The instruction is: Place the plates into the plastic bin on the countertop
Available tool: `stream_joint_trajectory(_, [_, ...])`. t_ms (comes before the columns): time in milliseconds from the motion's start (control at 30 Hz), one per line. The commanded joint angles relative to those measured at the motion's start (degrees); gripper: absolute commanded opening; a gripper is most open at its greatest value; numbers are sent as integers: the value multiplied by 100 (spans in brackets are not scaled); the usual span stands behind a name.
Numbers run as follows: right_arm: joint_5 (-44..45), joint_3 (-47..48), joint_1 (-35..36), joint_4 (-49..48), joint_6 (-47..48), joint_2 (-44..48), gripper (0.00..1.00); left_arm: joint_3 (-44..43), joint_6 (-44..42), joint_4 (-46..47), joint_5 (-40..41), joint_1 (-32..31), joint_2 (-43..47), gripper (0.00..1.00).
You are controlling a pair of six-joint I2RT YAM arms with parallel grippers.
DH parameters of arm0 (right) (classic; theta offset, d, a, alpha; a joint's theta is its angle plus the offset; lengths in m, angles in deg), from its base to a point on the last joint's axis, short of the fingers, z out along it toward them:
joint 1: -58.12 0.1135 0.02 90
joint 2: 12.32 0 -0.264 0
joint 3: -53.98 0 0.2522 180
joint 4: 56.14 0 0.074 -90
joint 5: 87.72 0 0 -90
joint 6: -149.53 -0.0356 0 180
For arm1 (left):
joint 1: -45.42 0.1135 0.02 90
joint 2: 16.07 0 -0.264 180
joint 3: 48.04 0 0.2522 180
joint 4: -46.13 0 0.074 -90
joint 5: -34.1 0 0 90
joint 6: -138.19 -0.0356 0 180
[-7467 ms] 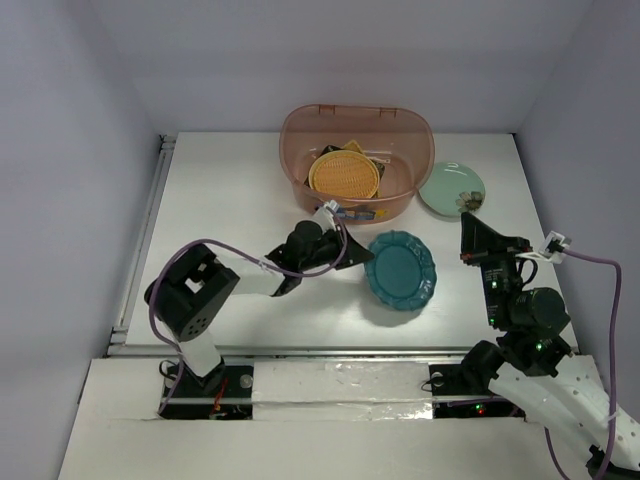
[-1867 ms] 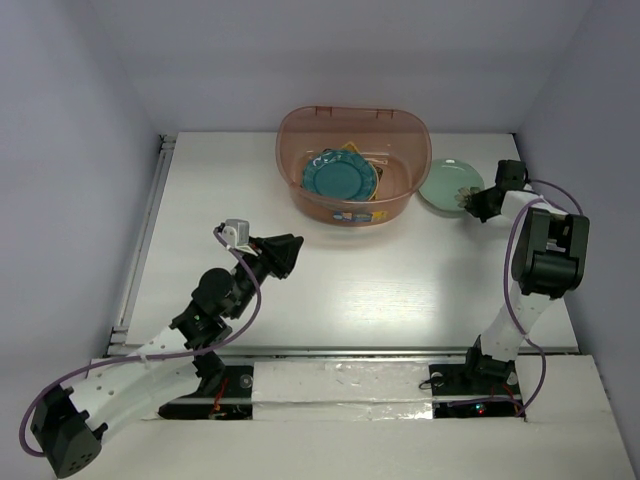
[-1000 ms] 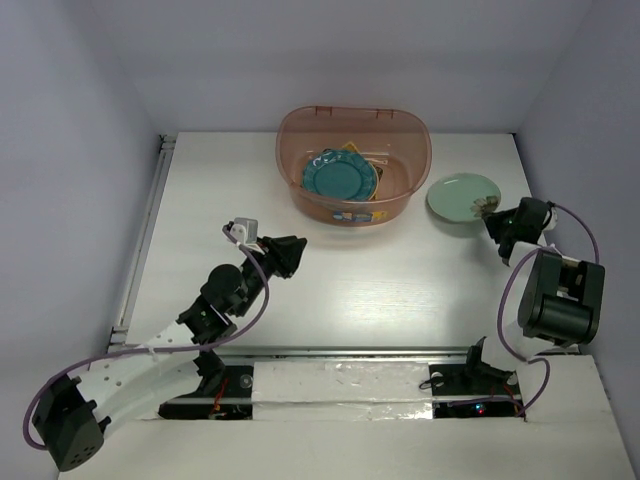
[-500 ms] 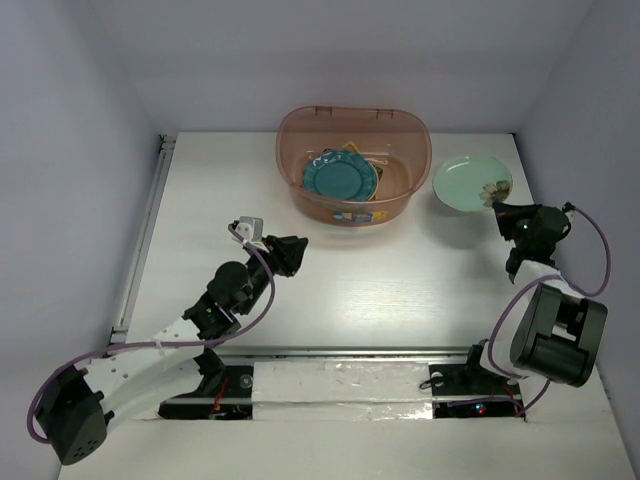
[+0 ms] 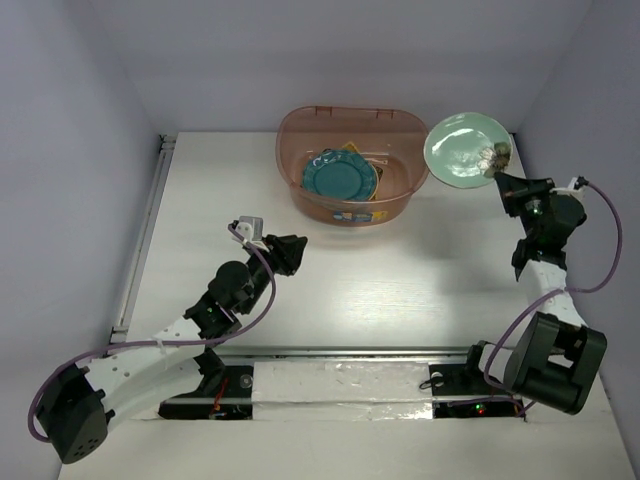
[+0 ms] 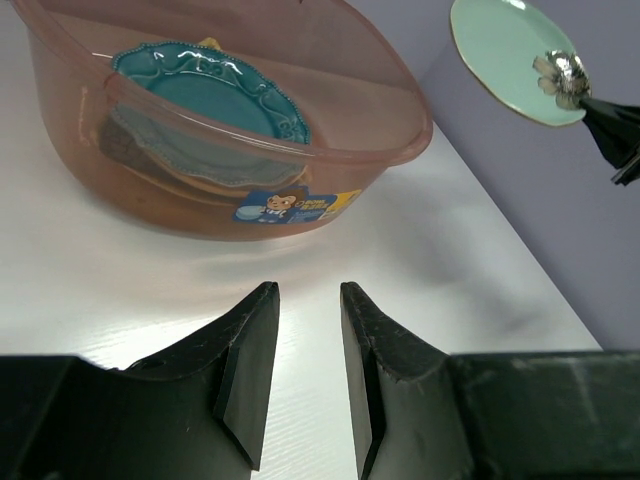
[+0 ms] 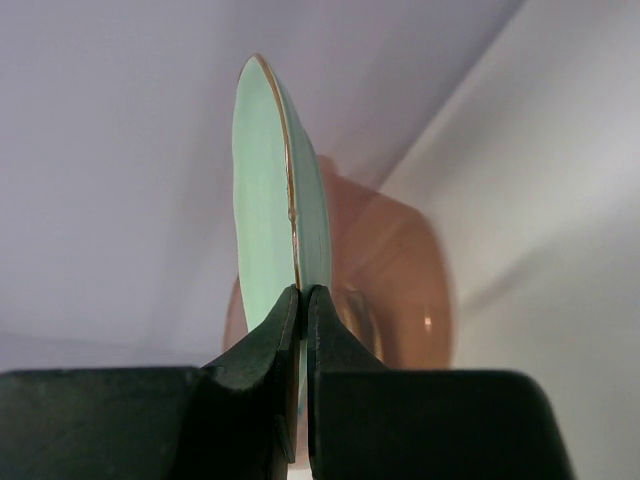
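Plates lie stacked inside the bin, with a teal plate with a scalloped edge on top, lying roughly flat. A yellow-orange edge of another dish pokes out from beneath it at the far side. Through the tinted wall in the left wrist view, more dishes show under the teal plate, but they are too blurred to sort out.

One pale green plate is outside the bin and off the countertop. It hangs tilted in the air just beside the bin's right end, its face turned partly toward the overhead camera. A small flower pattern marks its rim where it is gripped. The right gripper is clenched on that rim, and the right wrist view shows the plate edge-on, pinched between the two closed fingertips with the bin behind it.

The bin stands on the far middle of the white countertop and carries a small cartoon sticker on its near wall.

The left gripper is well above the table, near the bin's front and pointing at it. Its jaws are parted with nothing between them. A purple cable loops beside the right arm.
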Motion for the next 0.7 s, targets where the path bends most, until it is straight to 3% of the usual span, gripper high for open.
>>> stream_joint_trajectory(0, [-474, 767, 359, -1016, -381, -3, 0, 43, -87, 353, 60, -23, -31, 28])
stream_joint_trajectory(367, [-343, 2681, 2187, -999, -320, -2085, 0, 43, -122, 353, 191, -23, -119, 28])
stream_joint_trajectory(667, [-185, 3887, 3075, 28, 162, -3466, 0, 34, -157, 371, 262, -23, -260, 28])
